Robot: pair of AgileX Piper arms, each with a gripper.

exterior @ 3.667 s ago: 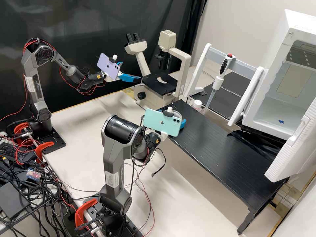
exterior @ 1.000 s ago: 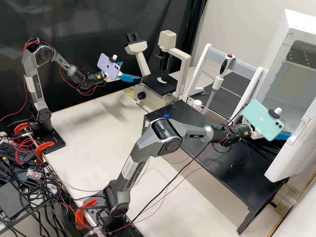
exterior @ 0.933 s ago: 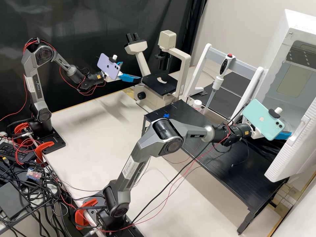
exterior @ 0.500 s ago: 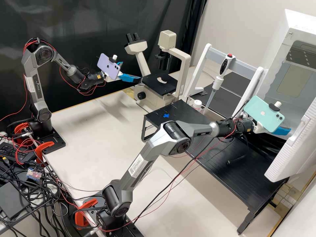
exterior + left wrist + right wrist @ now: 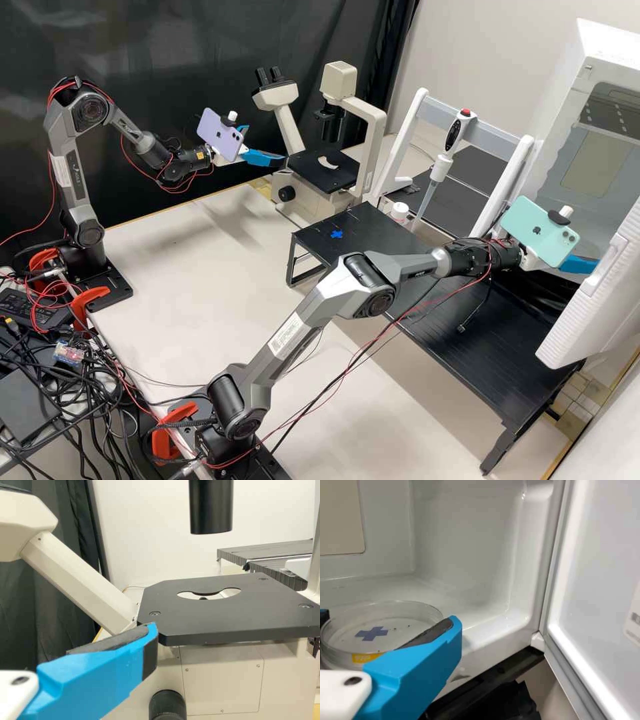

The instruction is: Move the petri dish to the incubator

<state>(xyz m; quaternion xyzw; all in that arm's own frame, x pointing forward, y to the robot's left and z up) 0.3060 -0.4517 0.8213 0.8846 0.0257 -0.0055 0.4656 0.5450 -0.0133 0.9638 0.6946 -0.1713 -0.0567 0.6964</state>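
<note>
With our white right gripper (image 5: 579,265), its bright blue fingers clamped around the sides, we hold the clear, round, yellow-labelled petri dish (image 5: 375,652) within the open white incubator (image 5: 533,257), behind its front edge, a blue cross (image 5: 371,633) showing through. Our white left gripper (image 5: 265,144), blue fingers apart, points at a corner of the cream microscope's flat black stage (image 5: 225,622).

The petri dish (image 5: 402,620) is clear, its label (image 5: 367,657) yellow, the incubator (image 5: 610,43) white.

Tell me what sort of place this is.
Most likely a laboratory: there is a microscope, a pipette, and a petri dish at an open incubator.
</note>
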